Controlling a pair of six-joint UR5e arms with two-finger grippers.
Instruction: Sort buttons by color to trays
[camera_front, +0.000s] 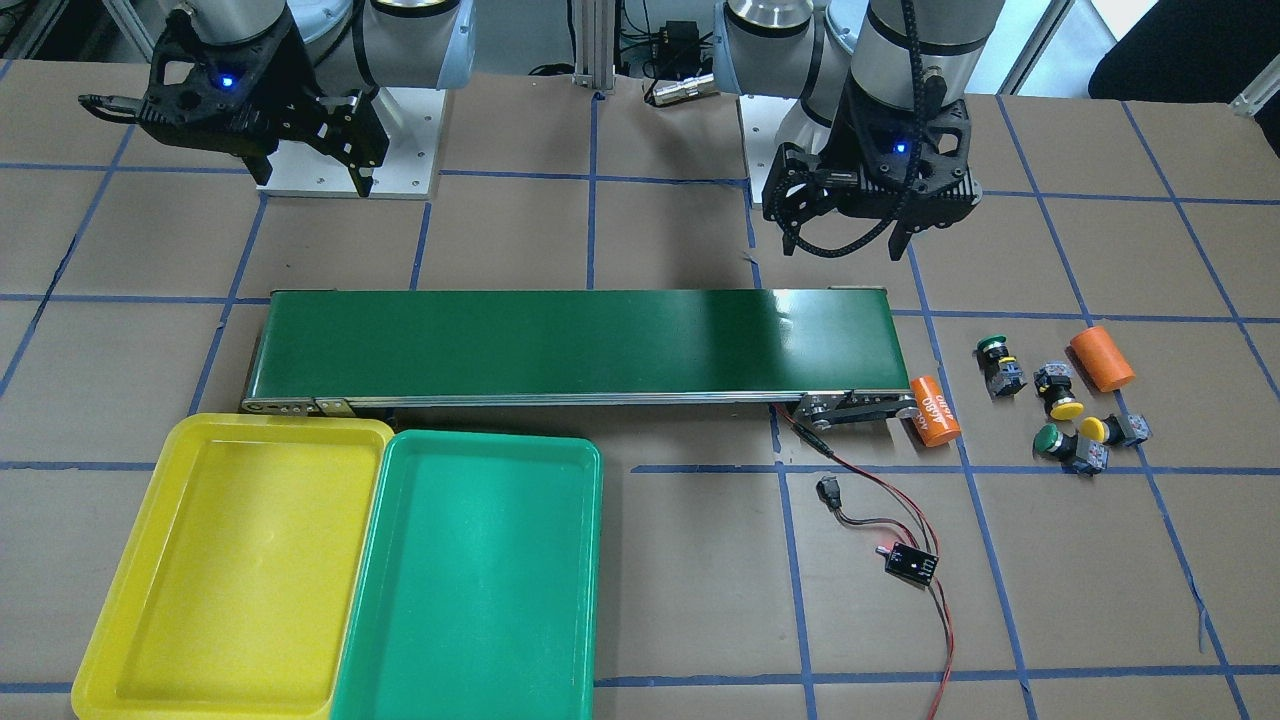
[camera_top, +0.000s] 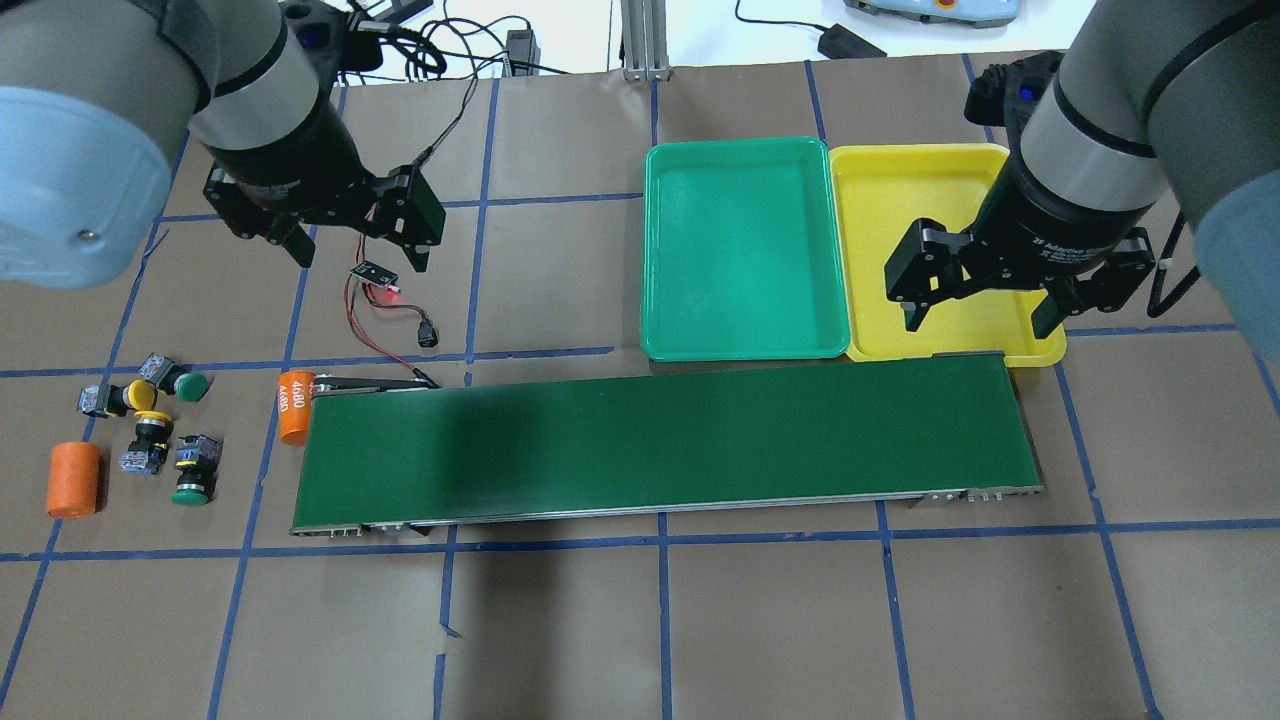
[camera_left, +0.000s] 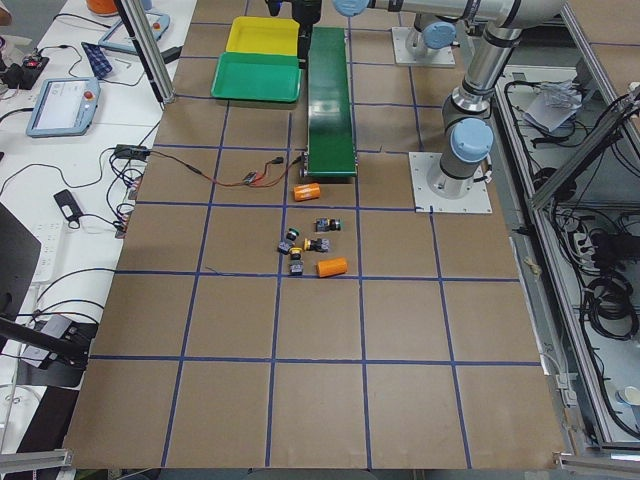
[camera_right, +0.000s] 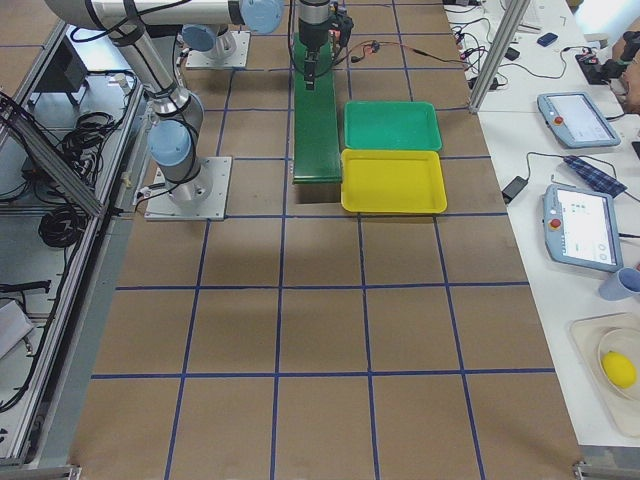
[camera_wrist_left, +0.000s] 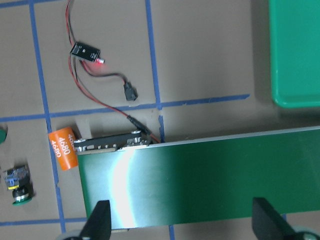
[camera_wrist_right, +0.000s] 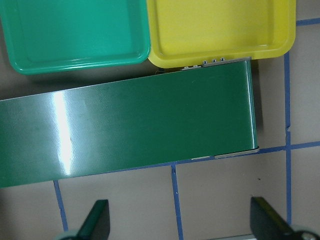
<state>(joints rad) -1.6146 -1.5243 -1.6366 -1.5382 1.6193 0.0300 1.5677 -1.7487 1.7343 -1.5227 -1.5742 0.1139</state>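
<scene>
Bright, even light from above fills every view and leaves the brown bench (camera_top: 780, 620) with only soft shadows, though a dim band crosses the conveyor belt (camera_top: 450, 440) in the overhead view. In both wrist views a pale streak of glare runs across the glossy belt, and the left pincer (camera_wrist_left: 179, 215) and right pincer (camera_wrist_right: 177, 215) show only as blurred dark tips at the bottom edge. The yellow tray (camera_wrist_right: 220, 30) looks saturated but not washed out, and the side views are sharp but render small parts tiny.

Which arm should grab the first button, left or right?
Left. The buttons lie beyond the conveyor end nearest the open left gripper; the right gripper hovers at the other end, by the yellow tray.
</scene>
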